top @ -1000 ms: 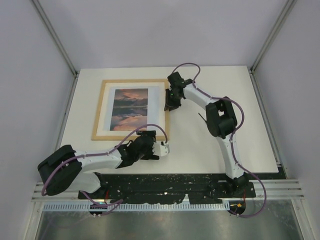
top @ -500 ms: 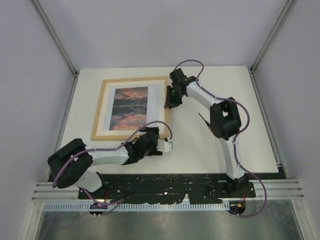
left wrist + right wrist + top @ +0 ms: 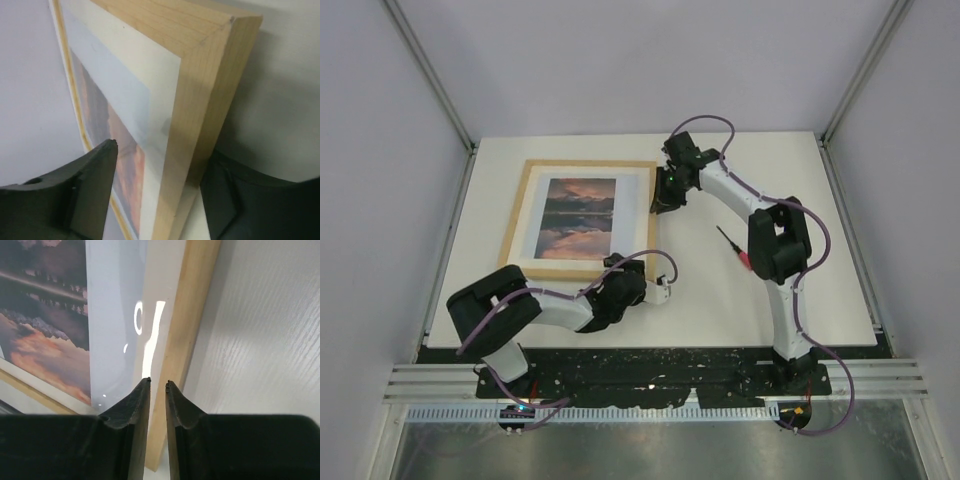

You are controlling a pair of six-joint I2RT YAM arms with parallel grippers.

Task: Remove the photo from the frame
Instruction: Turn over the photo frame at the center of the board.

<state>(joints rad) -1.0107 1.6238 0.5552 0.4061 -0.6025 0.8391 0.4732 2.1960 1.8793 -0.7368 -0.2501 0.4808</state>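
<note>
The light-wood frame (image 3: 515, 215) lies face up on the white table (image 3: 720, 300), with the sunset-and-lake photo (image 3: 580, 215) behind its glass inside a pale mat. My left gripper (image 3: 640, 272) is at the frame's near right corner. In the left wrist view its jaws (image 3: 162, 150) straddle the wooden edge (image 3: 210, 60), one finger (image 3: 95, 170) off the glass over the photo (image 3: 127, 165) and the other against the outer side. My right gripper (image 3: 658, 205) is at the frame's right edge. Its fingertips (image 3: 157, 381) stand a narrow slit apart above the wood (image 3: 195, 315), gripping nothing.
A slim tool with a red handle (image 3: 735, 248) lies on the table right of the frame, beside the right arm's elbow. Grey booth walls close in the table at the back and both sides. The black base plate (image 3: 660, 365) runs along the near edge.
My left arm swung in to the frame's near right corner and its jaws narrowed around the edge. The frame's near edge shifted slightly. My right gripper crept a little farther back along the right edge.
</note>
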